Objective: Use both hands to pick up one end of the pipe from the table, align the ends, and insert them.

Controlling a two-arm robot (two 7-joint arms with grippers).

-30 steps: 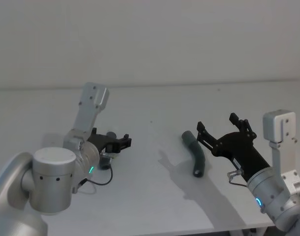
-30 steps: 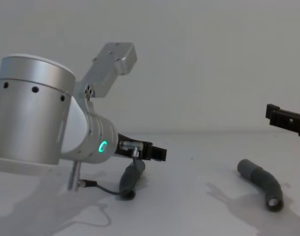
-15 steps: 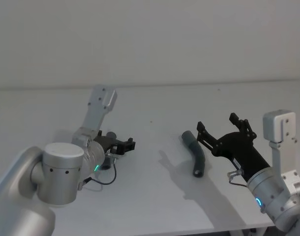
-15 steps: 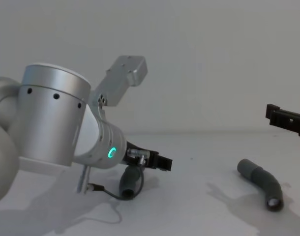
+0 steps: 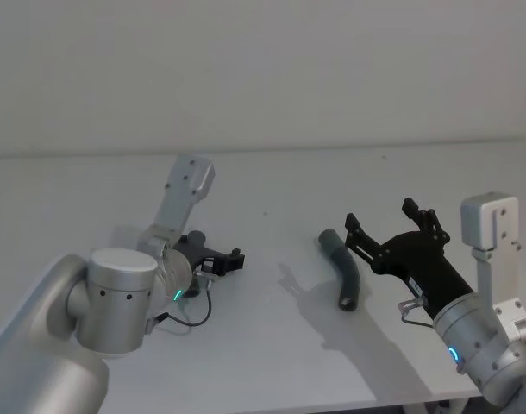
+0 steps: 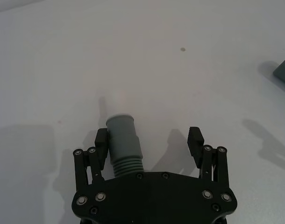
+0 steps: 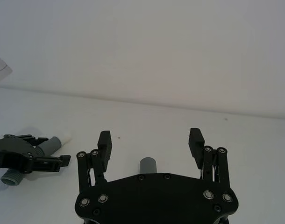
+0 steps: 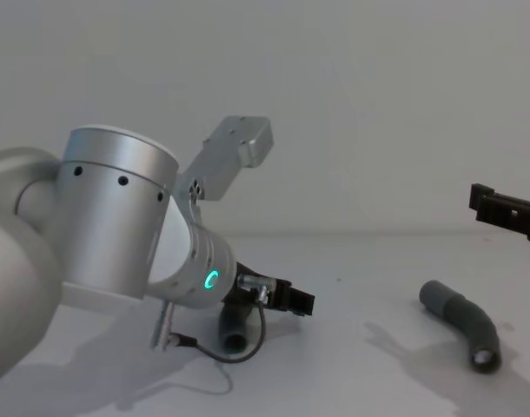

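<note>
Two dark grey bent pipe pieces lie on the white table (image 5: 272, 354). The left piece (image 6: 123, 142) sits between the fingers of my open left gripper (image 6: 148, 135), close against one finger, and its grey tip (image 6: 119, 116) pokes out ahead. The chest view has this piece (image 8: 233, 330) under the left gripper (image 8: 293, 300), low over the table. The right piece (image 5: 342, 269) lies apart at centre right. My right gripper (image 5: 392, 222) hangs open just to its right, above the table. The piece's grey cuff (image 7: 147, 165) shows between its fingers.
A thin black cable (image 5: 192, 317) loops above the table beside the left wrist. The table's far edge (image 5: 332, 148) meets a plain wall. Bare surface lies between the two pipe pieces and in front of them.
The left arm has swung to the right and down, carrying its open gripper farther along the left piece. The right arm and the right piece have not moved.
</note>
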